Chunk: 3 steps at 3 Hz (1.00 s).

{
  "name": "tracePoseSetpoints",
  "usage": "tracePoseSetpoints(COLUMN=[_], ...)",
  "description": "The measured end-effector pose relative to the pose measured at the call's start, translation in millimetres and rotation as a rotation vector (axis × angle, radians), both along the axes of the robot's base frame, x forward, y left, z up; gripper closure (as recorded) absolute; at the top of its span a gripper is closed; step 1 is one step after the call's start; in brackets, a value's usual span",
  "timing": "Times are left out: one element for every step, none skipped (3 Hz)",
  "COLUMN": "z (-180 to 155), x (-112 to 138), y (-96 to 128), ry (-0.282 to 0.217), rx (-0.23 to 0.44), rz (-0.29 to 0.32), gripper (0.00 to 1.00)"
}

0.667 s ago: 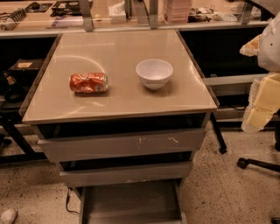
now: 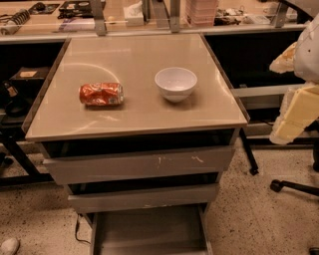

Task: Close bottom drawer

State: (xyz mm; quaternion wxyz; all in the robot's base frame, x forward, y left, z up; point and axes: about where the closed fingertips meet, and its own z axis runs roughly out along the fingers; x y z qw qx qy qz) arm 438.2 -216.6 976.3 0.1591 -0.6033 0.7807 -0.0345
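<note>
The bottom drawer [image 2: 149, 230] is the narrowest of three grey drawers under the tan table top. It stands pulled out toward me, and its shallow grey tray shows from above. Its front is cut off by the lower edge of the view. Above it are the mid-width drawer [image 2: 143, 197] and the widest drawer [image 2: 139, 164], which has white scratch marks; both stick out slightly. My gripper [image 2: 298, 107], with white and cream parts, hangs at the right edge of the view, beside the table and well above and to the right of the bottom drawer.
On the table top [image 2: 139, 112] lie a crushed orange can [image 2: 101, 94] and a white bowl [image 2: 175, 83]. A cluttered bench [image 2: 149, 15] runs behind. Chair castors [image 2: 276, 185] and a leg stand on the speckled floor at the right. A cable [image 2: 77, 231] lies at the lower left.
</note>
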Motion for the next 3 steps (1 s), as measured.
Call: tracePoseSetpoints(z=[0.0,0.0,0.0], x=[0.0,0.0,0.0], y=[0.0,0.0,0.0], ry=[0.000,0.000,0.000], rx=[0.000,0.000,0.000], rz=[0.000,0.000,0.000], gripper=[0.42,0.65,0.88])
